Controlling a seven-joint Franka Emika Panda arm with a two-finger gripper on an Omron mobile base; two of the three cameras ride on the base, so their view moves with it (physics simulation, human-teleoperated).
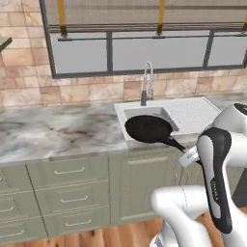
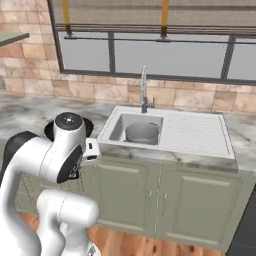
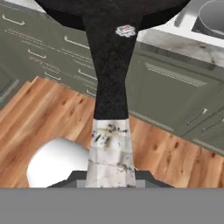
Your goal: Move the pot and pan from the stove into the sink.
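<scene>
The gripper is clamped on the pan's handle: in the hand view the long black handle runs straight up from between the fingertips to the pan at the far end, with a small logo plate on the handle near the bowl. The lower stretch of the handle, nearest the hand, is rendered in a pale marbled texture.

In the left base view the pan sits ahead of the hand and to its left, its bowl over the front left corner of the sink, overlapping the white rim and part of the basin. Whether the bowl touches the rim or is held just above it cannot be told. The handle angles back toward the hand, which is beside the arm's dark forearm link.

In the right base view the pot stands upright inside the sink basin, well ahead of the hand and to its right, with the faucet behind it. The pan shows as a dark edge behind the arm's joint.

Below the hand lie grey-green cabinets and wood floor.
</scene>
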